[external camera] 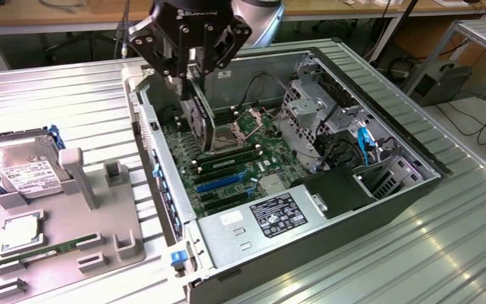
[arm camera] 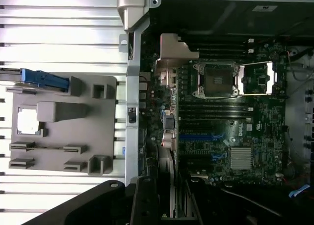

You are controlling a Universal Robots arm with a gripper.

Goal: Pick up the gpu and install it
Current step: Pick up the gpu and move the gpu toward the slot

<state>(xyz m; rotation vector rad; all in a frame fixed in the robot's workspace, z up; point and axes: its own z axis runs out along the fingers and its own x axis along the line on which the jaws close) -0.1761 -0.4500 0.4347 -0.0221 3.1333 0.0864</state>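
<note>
Ribbed metal counter (external camera: pixel 57 95) carrying open computer case (external camera: pixel 420 171) | gripper (external camera: pixel 190 71) clamping gpu (external camera: pixel 198 119) by its upper edge | gpu hanging on edge over motherboard (external camera: pixel 264 140), apparently so its connector is facing the slots

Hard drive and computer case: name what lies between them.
In the exterior view, the grey fixture's upright posts stand between the hard drive and the computer case.

Probably a robotics lab: ribbed metal table (external camera: pixel 445 253), cabled workbenches (external camera: pixel 40 19) behind.
</note>
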